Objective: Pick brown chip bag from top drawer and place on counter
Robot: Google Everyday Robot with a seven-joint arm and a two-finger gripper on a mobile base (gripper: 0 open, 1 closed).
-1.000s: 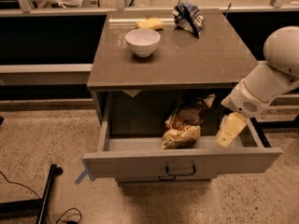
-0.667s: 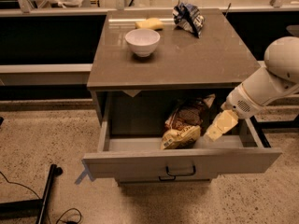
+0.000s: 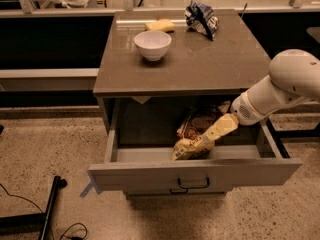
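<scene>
The brown chip bag lies in the open top drawer, dark brown with a tan-yellow end toward the drawer front. My gripper reaches down into the drawer from the right, its cream-coloured fingers lying over the bag's right side. The white arm comes in from the right edge. The counter tops the grey cabinet above the drawer.
On the counter stand a white bowl, a yellow sponge and a blue-and-white foil bag. A dark stand leg and cables lie on the speckled floor at bottom left. A low shelf runs behind the cabinet.
My gripper has moved left and deeper into the drawer, from beside the bag's right side to over the bag. The bag has not visibly moved.
</scene>
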